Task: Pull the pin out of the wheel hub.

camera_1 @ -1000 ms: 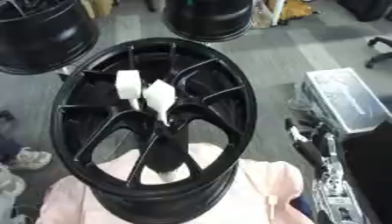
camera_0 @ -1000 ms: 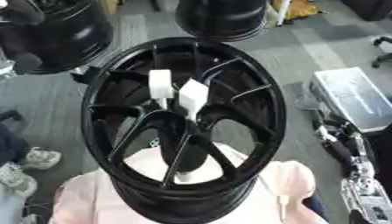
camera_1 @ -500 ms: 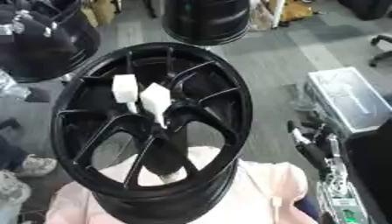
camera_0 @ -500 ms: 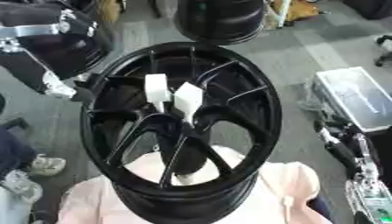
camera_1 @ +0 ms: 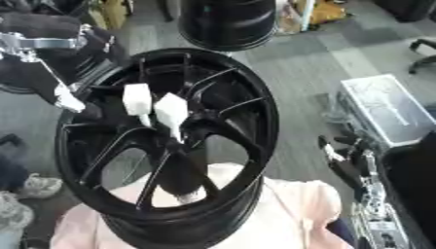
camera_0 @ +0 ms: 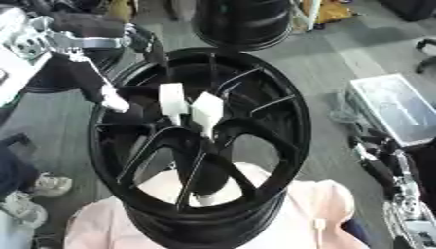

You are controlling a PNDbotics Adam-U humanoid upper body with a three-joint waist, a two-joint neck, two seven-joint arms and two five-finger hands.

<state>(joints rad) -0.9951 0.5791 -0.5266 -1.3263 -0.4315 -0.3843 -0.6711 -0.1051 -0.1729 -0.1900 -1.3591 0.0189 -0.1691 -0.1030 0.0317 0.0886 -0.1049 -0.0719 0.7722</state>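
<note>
A black spoked wheel hub [camera_0: 291, 127] lies face up in the middle, resting on a pink cloth [camera_0: 328, 209]. Two white block-headed pins stand in its centre, one [camera_0: 172, 99] left of the other [camera_0: 207, 111]. My left arm comes in from the upper left, and its dark hand [camera_0: 126, 108] is over the hub's left spokes, a short way left of the pins and not touching them. Against the black wheel its shape is lost. My right hand [camera_1: 345, 165] rests open at the lower right, away from the hub.
A second black wheel [camera_0: 243, 22] stands just behind the hub, and another [camera_1: 38, 58] lies at the upper left under my arm. A silver case [camera_0: 396, 108] sits on the floor to the right. Shoes [camera_0: 34, 194] show at the lower left.
My left arm has come in from the upper left and reached down to the hub's left side, closer to the pins. The pins and my right hand have stayed put.
</note>
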